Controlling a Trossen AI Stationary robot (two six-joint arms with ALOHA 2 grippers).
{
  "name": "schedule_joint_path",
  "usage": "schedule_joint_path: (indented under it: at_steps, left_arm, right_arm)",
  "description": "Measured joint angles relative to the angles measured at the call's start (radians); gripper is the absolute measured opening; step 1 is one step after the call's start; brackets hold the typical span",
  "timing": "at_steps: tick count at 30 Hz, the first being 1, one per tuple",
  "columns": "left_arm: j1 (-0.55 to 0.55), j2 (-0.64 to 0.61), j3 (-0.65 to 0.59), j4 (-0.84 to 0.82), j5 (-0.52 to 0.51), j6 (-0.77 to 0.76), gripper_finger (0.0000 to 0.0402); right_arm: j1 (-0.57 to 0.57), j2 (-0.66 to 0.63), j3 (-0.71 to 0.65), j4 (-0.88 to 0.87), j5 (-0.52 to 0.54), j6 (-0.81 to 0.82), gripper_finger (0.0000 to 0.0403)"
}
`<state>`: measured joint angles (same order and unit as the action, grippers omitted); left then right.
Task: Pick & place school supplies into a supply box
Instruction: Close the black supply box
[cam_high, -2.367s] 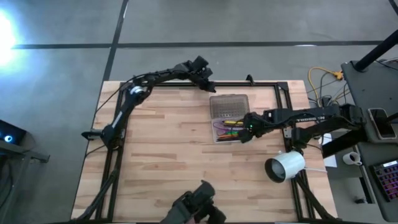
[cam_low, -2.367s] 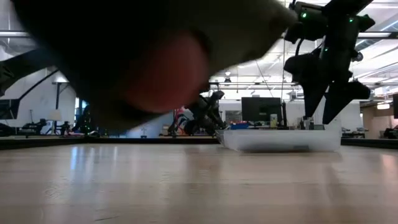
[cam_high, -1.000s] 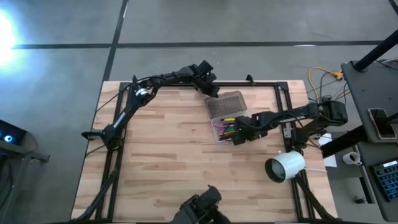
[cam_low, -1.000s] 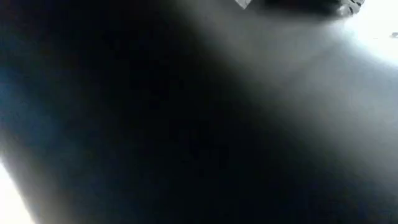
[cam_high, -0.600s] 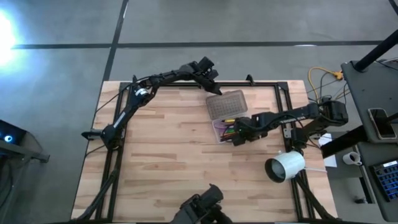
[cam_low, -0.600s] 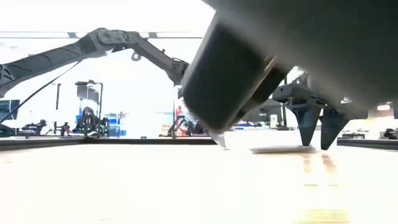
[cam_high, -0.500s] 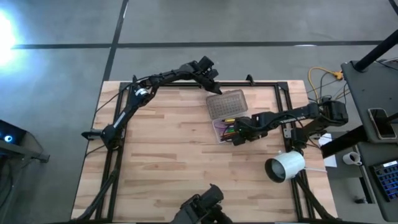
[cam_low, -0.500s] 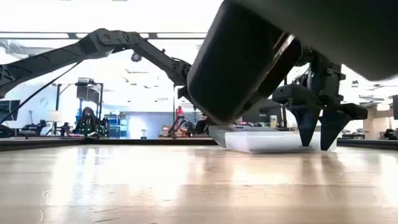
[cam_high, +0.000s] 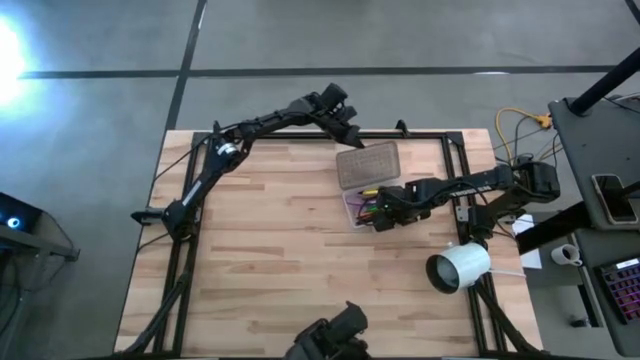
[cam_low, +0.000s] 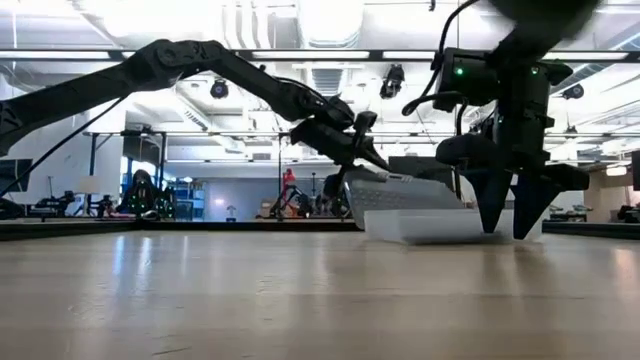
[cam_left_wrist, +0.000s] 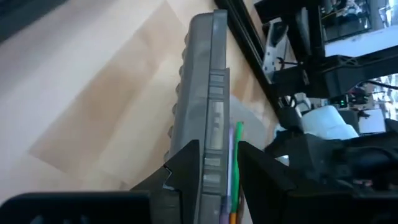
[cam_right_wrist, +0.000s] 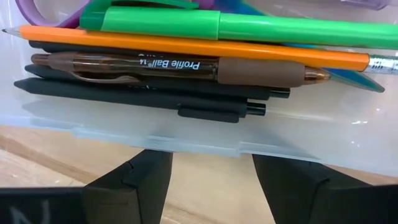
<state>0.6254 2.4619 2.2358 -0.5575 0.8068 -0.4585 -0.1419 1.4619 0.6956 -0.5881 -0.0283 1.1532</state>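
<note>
The supply box (cam_high: 362, 208), clear, sits right of the table's middle with its grey textured lid (cam_high: 367, 165) tilted up on the far side. Inside lie a green marker (cam_right_wrist: 249, 25), an orange pencil (cam_right_wrist: 186, 45), a brown pen (cam_right_wrist: 174, 65), black pens (cam_right_wrist: 143, 87) and a purple scissors handle (cam_right_wrist: 37, 9). My left gripper (cam_high: 350, 135) is mostly shut at the lid's free edge, its fingers straddling it. My right gripper (cam_high: 385, 218) is open and points down at the box's near right side. My left gripper has the lid's free edge (cam_left_wrist: 208, 143) near its middle between its two fingers, coming slanting from the far left. One finger (cam_left_wrist: 183, 165) lies against the textured outer face; a gap shows at the other finger. The lid stands tilted up from its hinge side. My right gripper stands with its fingertips (cam_right_wrist: 149, 162) at the foot of the box's clear long wall (cam_right_wrist: 205, 130); whether they touch it, I cannot tell.
A white cylinder (cam_high: 458, 268) lies at the table's right edge, near the right arm. A dark object (cam_high: 335, 340) shows at the near edge. Black frame rails (cam_high: 420, 135) run along the far and right edges. Bare wood (cam_high: 260, 240) lies left of the box.
My left gripper has moved up and to the right, and the lid's free edge has risen with it while the hinge side stayed on the box. A dark object that blocked the low view has moved out of it.
</note>
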Motion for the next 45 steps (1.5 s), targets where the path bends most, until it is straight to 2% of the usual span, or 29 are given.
schedule_joint_path:
  at_steps: [4, 7, 10, 12, 21, 29, 32, 39, 45]
  left_arm:
    - [-0.027, -0.002, 0.011, 0.004, 0.039, -0.013, 0.0093]
    - [-0.048, -0.008, 0.02, 0.005, 0.107, -0.034, 0.0093]
    - [-0.07, -0.008, 0.031, 0.006, 0.196, -0.058, 0.0093]
    - [-0.082, -0.012, 0.031, 0.004, 0.218, -0.062, 0.0093]
    - [-0.142, -0.009, -0.025, -0.011, 0.168, -0.05, 0.0093]
    - [-0.161, -0.015, -0.112, 0.018, 0.181, -0.041, 0.0093]
    - [-0.163, -0.016, -0.115, 0.031, 0.182, -0.046, 0.0093]
    - [-0.161, -0.028, -0.109, 0.052, 0.179, -0.055, 0.0093]
    - [-0.16, -0.046, -0.11, 0.06, 0.118, -0.021, 0.0093]
  right_arm:
    - [-0.007, -0.001, 0.0, 0.001, -0.007, -0.007, 0.021]
    - [-0.006, -0.001, 0.0, 0.008, -0.001, -0.002, 0.021]
    - [-0.006, -0.001, 0.0, 0.021, 0.04, -0.003, 0.021]
    - [-0.008, -0.002, 0.0, 0.029, 0.081, -0.008, 0.021]
    - [-0.017, -0.002, 0.007, 0.063, 0.215, -0.034, 0.021]
    - [-0.012, -0.002, 0.03, 0.039, 0.207, -0.077, 0.021]
    - [-0.011, -0.019, 0.032, 0.037, 0.165, -0.088, 0.021]
    - [0.012, -0.161, 0.032, -0.028, 0.167, -0.048, 0.021]
    - [0.002, -0.305, 0.031, -0.093, 0.281, 0.008, 0.021]
